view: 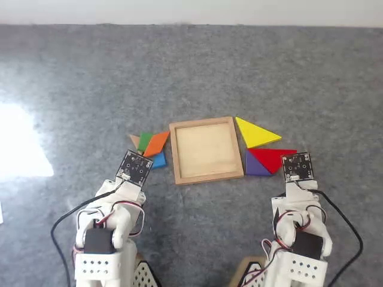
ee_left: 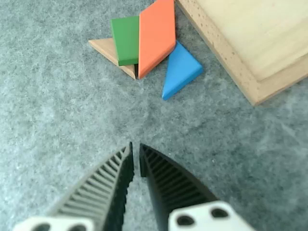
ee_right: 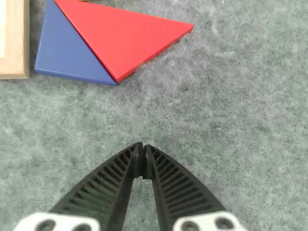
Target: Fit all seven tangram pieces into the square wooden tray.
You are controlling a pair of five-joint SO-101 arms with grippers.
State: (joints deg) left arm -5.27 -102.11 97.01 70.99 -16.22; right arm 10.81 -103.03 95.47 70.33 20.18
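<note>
The left end effector and right end effector hover closed, empty; thin, stiff, light pieces beside the tray likely need edge-to-edge pinches.

Wooden tray lies flat between a four-piece cluster and yellow triangle, red triangle, purple triangle.

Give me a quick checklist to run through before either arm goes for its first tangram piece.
1. Wooden tray free inside: ok.
2. Seven pieces in sight: ok; tan triangle, green piece, orange parallelogram, blue triangle, yellow triangle, red triangle, purple triangle.
3. Left gripper holding nothing: ok.
4. Right gripper holding nothing: ok.
5. Jaws open for a pick: not ok, both shut.
6. Pieces separated for clean grasps: not ok; orange, green and tan touch or overlap, red touches purple.
</note>
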